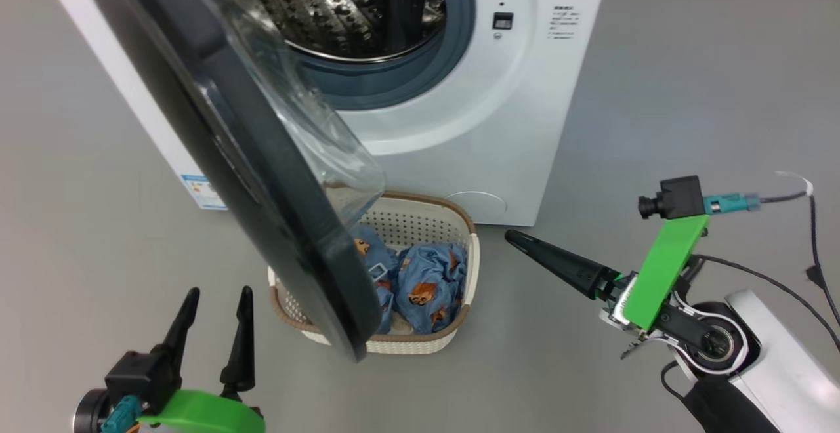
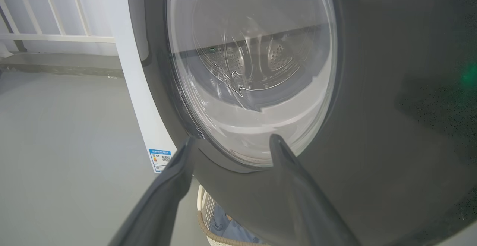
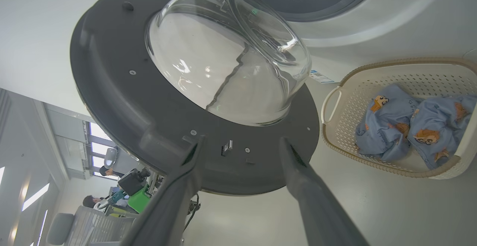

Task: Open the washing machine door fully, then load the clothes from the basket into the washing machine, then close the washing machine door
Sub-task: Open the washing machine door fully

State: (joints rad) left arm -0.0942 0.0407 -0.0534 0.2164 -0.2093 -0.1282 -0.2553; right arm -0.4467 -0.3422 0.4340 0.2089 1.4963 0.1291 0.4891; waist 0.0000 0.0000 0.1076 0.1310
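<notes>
Just ahead and to the right of the left claw (image 1: 220, 292), whose two dark fingers stand spread and hold nothing, the washing machine door (image 1: 275, 177) hangs open. Its glossy black rim and clear glass bowl overhang the left end of the basket (image 1: 459, 213). The basket sits on the grey floor (image 1: 656, 92) at the foot of the washing machine (image 1: 499, 124), between the two claws and a little beyond them. It holds the clothes (image 1: 430, 275), blue fabric printed with orange-brown cartoon figures. The right claw (image 3: 242, 143), fingers likewise spread and empty, points from beyond the basket's right side toward the door's inner face, touching neither. Farther ahead of both claws, the steel drum (image 1: 354, 13) shows inside the grey gasket (image 1: 420, 79). A blue label sticker (image 1: 205, 191) marks the machine's side, ahead of the left claw.
</notes>
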